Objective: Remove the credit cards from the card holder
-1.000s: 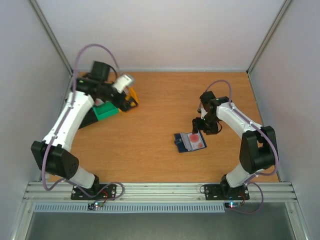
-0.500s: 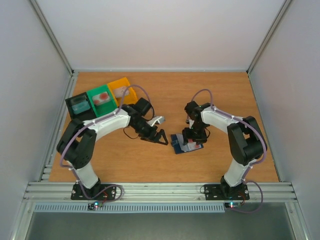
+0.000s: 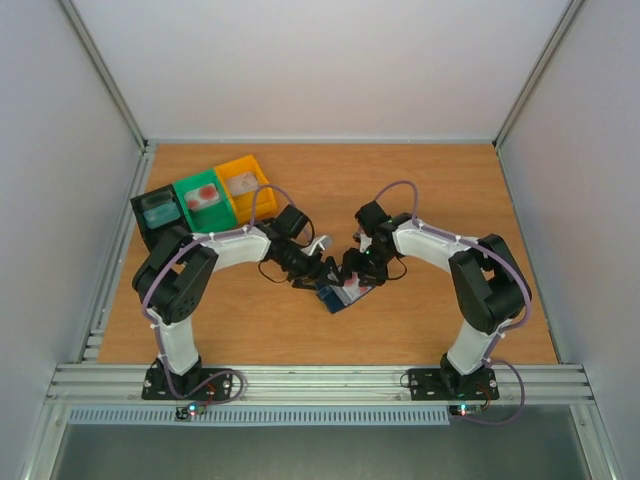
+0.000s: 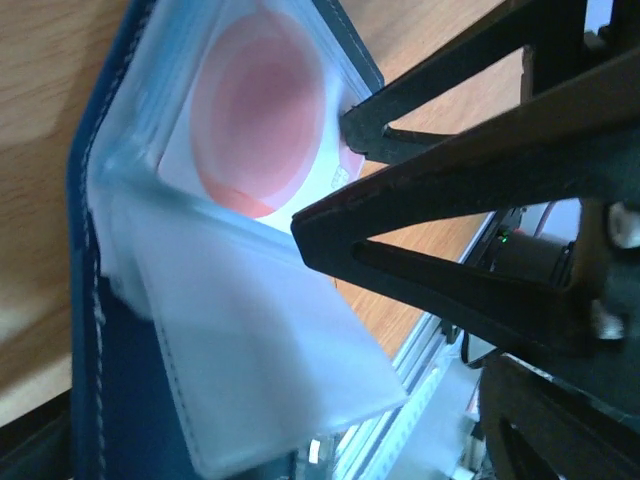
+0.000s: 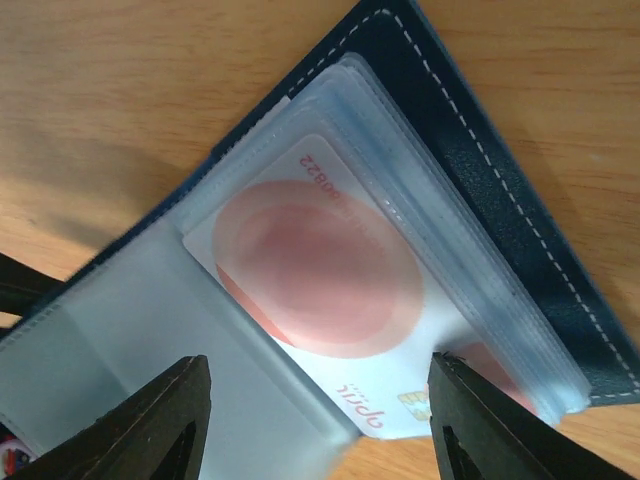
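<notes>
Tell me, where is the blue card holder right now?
In the top view, the card holder sits open on the table near the middle, between the left fingers and the right fingers.

Arms: two, each with one end effector: left end effector (image 3: 320,279), right end effector (image 3: 353,272).
Card holder (image 3: 336,296): one.
Pale card with red disc (image 5: 320,290) showing in its sleeves: one; any beneath cannot be counted.
Bins: three: black bin (image 3: 138,213), green bin (image 3: 224,207), yellow bin (image 3: 240,163).
Cards in the bins: three, one apiece: teal card (image 3: 158,210), red-marked card (image 3: 203,197), pale card (image 3: 241,182).
Surface (image 3: 450,190): one.
</notes>
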